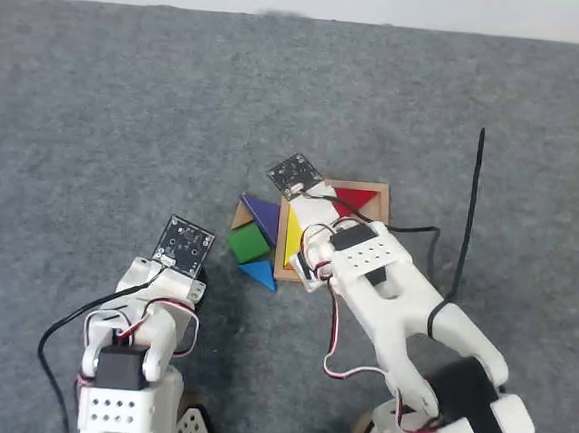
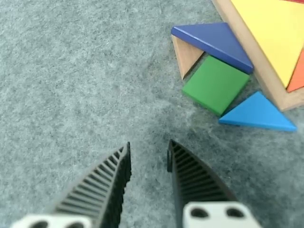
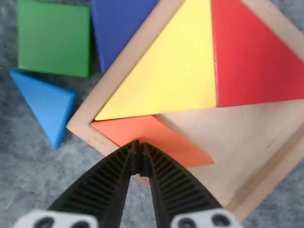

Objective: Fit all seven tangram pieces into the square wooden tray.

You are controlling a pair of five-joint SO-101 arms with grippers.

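1. High view: the green square [image 1: 248, 243] lies just beside the tray [image 1: 367, 187].
2. Left wrist view: your left claw [image 2: 148, 149] is narrowly open. That square looks light, stiff and slick, so pinch opposite sides.
3. Right wrist view: your right claw [image 3: 138, 145] is closed, at the tray's orange triangle [image 3: 178, 149].

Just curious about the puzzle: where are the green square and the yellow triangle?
green square [image 2: 215, 85]: left wrist view, middle of its top face.
yellow triangle [image 3: 173, 76]: right wrist view, middle of its top face.
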